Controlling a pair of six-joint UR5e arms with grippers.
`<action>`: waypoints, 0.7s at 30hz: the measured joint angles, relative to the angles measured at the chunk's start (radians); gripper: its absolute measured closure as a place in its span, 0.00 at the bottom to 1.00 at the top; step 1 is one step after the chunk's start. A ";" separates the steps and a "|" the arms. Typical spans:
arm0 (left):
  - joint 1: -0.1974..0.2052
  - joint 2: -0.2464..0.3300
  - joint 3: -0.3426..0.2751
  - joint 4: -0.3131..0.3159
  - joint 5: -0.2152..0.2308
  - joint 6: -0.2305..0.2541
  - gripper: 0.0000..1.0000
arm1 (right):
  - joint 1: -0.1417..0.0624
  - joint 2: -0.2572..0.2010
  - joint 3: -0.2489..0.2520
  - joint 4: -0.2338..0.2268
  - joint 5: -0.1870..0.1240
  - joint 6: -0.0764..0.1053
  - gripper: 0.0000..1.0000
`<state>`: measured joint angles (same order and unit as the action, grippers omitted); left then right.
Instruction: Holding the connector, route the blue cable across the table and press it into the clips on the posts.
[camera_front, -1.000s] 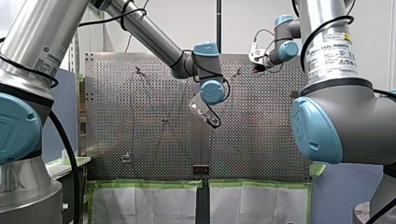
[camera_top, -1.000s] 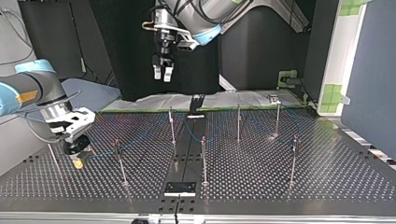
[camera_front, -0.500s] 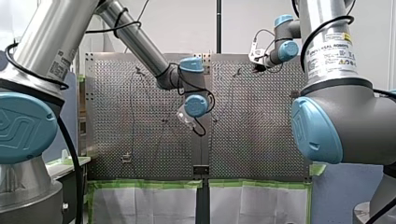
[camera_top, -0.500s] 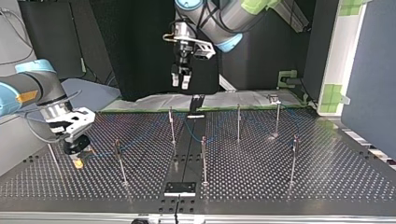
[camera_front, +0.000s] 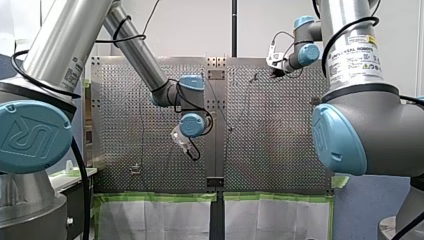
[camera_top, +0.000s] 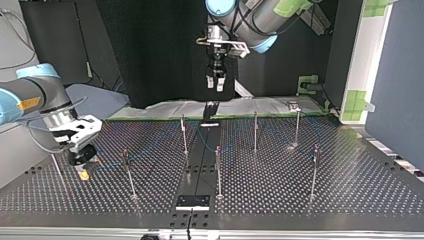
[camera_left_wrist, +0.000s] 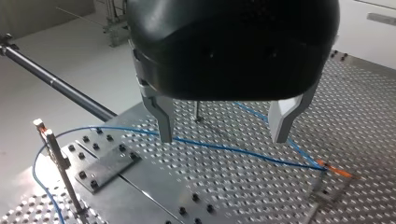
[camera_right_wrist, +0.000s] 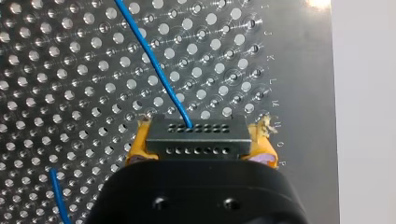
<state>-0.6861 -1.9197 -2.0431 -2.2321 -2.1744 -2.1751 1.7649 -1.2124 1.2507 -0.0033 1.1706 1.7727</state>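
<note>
My right gripper (camera_right_wrist: 196, 144) is clenched on the connector (camera_right_wrist: 196, 135) — its yellow pads (camera_right_wrist: 138, 145) press the dark block's two ends, and the gripper's black body hides the block's rear. The blue cable (camera_right_wrist: 154, 65) leaves the connector's face and runs off over the perforated table (camera_right_wrist: 70, 93). A second stretch beside the gripper is cut off at the view's edge.

My left gripper (camera_left_wrist: 224, 126) hangs released above the table, its metal fingers (camera_left_wrist: 163, 116) apart with nothing between them. The cable passes below, clear of both. It curves close by the top of a post (camera_left_wrist: 58, 158), though whether it sits in the clip there I cannot tell. In the top view the cable is only faint among the posts (camera_top: 218, 170) — its path there is hard to follow.
</note>
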 joint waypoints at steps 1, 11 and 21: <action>0.000 0.000 -0.011 0.000 0.000 0.000 0.00 | 0.000 0.000 0.000 0.000 0.000 0.000 1.00; -0.004 0.000 -0.089 0.000 0.000 0.002 0.00 | 0.000 0.000 0.000 0.000 0.000 0.001 1.00; 0.006 0.000 -0.171 0.002 0.002 0.019 0.00 | -0.001 0.000 0.000 0.002 0.000 0.004 1.00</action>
<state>-0.6803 -1.9196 -2.2144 -2.2298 -2.1719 -2.1561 1.7639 -1.2127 1.2506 -0.0017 1.1705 1.7764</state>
